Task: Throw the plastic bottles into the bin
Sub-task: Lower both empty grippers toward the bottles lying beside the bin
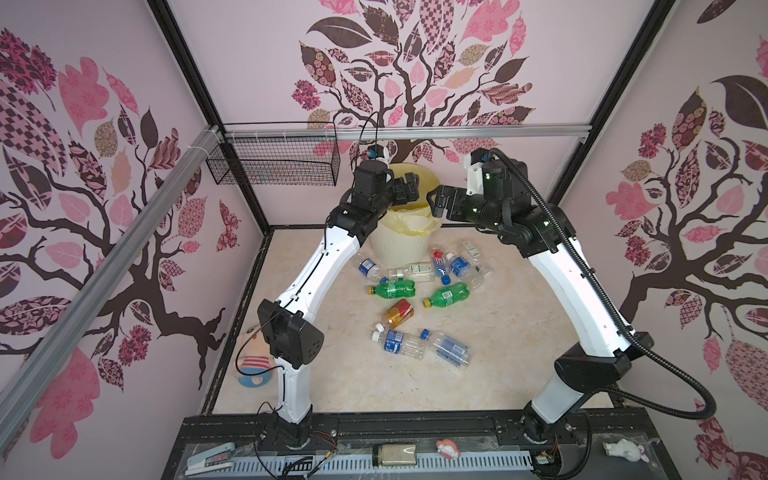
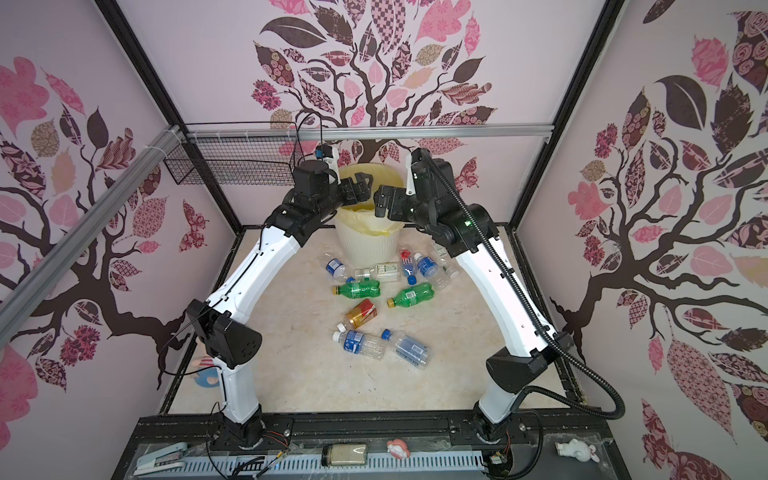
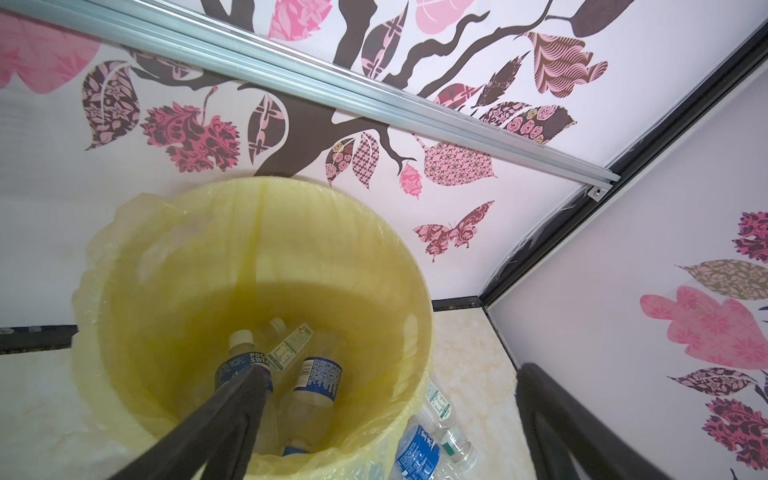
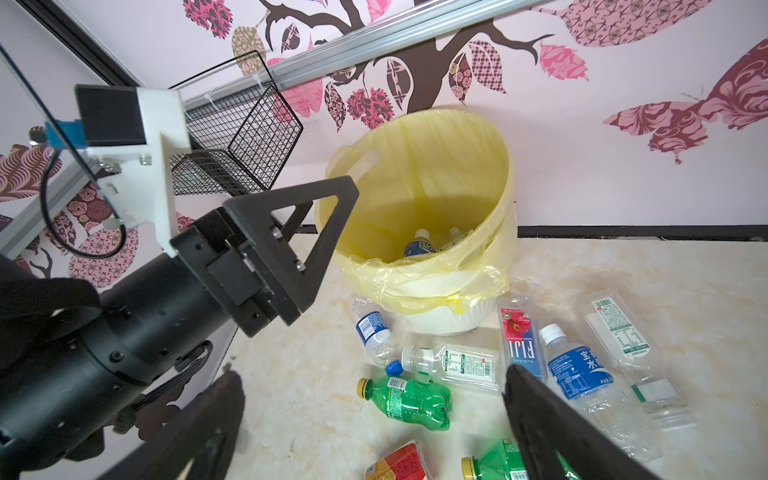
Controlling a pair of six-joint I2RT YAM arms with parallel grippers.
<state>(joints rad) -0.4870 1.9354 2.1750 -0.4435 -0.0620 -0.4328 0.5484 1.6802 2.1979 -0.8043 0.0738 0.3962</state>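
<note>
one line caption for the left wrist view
Open left claw over the yellow-lined bin, a Pocari Sweat bottle among those inside.

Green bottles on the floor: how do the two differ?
The left green bottle lies level across both top views; the right green bottle slants. The left green bottle lies straight before the bin; the right green bottle sits off toward the right arm. Both lie sideways, yellow-capped.

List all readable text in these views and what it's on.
"FIJI": clear bottle with red flower label.
"POC" / "SWEA", cut off: navy-label bottle inside the bin.
"宝", "水": bright blue-label bottle.
Remaining labels: too small or blurred to read.
</note>
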